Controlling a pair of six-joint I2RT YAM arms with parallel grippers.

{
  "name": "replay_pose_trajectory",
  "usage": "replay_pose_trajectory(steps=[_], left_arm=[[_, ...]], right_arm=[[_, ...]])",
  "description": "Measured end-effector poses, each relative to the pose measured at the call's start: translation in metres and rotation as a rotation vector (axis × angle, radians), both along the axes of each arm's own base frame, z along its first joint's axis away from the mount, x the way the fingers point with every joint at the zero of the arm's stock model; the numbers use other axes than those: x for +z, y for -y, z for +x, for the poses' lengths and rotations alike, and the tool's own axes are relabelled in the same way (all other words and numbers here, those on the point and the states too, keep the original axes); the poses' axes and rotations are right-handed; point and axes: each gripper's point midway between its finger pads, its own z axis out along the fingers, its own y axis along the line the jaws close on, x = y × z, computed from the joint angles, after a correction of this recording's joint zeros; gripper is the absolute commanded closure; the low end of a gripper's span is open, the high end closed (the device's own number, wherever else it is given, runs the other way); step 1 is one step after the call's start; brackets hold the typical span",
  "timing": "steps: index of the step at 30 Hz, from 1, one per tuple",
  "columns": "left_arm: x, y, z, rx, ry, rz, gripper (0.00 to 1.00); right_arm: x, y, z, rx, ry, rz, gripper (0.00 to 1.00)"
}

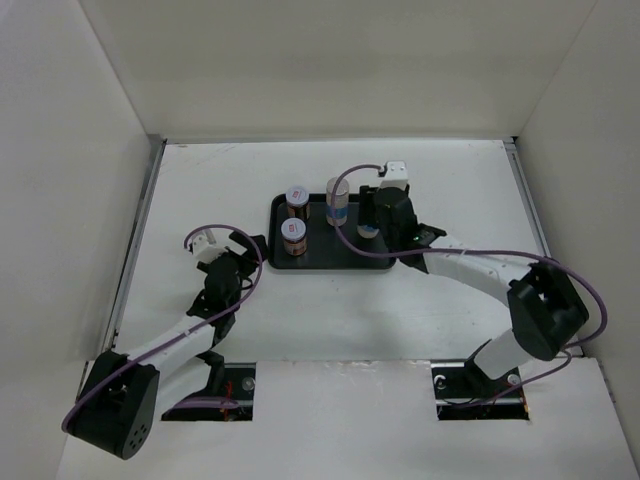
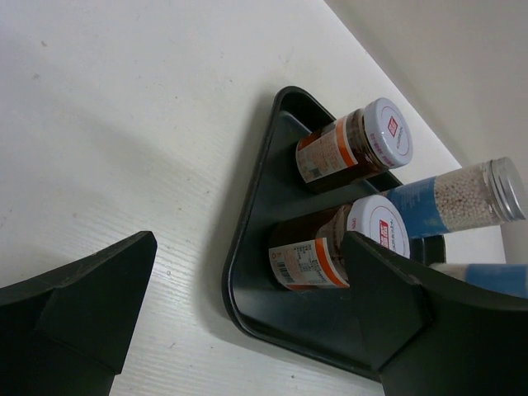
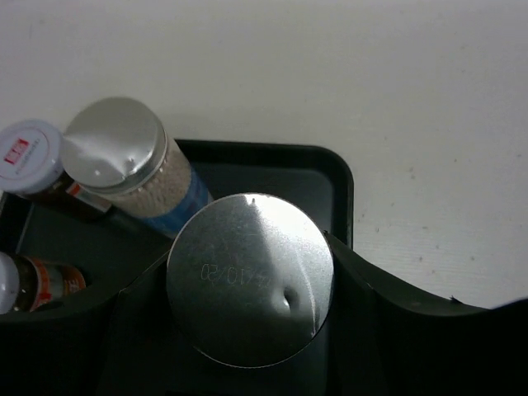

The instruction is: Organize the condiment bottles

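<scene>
In half-shut right tool [image 3: 247, 342]: silver-capped bottle [image 3: 250, 264]

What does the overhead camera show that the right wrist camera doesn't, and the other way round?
Only the top view shows both arms, the open left gripper beside the tray, and the whole table. Only the right wrist view shows the dent and stamped digits on the gripped bottle's silver cap, between the right gripper's fingers. Both show the tray, the other tall blue-banded bottle and the two brown jars.
</scene>
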Motion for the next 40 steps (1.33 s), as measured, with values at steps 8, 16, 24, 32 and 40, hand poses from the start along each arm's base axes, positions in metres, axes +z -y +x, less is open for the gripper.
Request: replay_pose_trajectory(steps=[8,16,24,32,40], left_arm=[[-0.004,-0.006,-0.001,0.016,-0.018,0.01,0.0],[-0.027,-0.013,-0.003,0.045,-0.121,0.055,0.0],[-0.033,-0.015,0.003,0.061,-0.18,0.086,0.0],[-0.027,-0.011,0.014,0.062,-0.208,0.098,0.0],[-0.026,-0.006,0.015,0.049,-0.232,0.117,0.0]], right_arm=[[-0.051,-0.012,-0.01,0.028,-0.096,-0.059,0.04],[0.007,-0.001,-0.026,0.03,0.026,0.051,0.0],[0.08,0.108,-0.056,-0.243,0.312,0.328,0.0],[-0.016,0.165,-0.067,-0.459,0.179,0.367,0.0],[-0.03,0.155,-0.061,-0.449,0.145,0.41,0.0]])
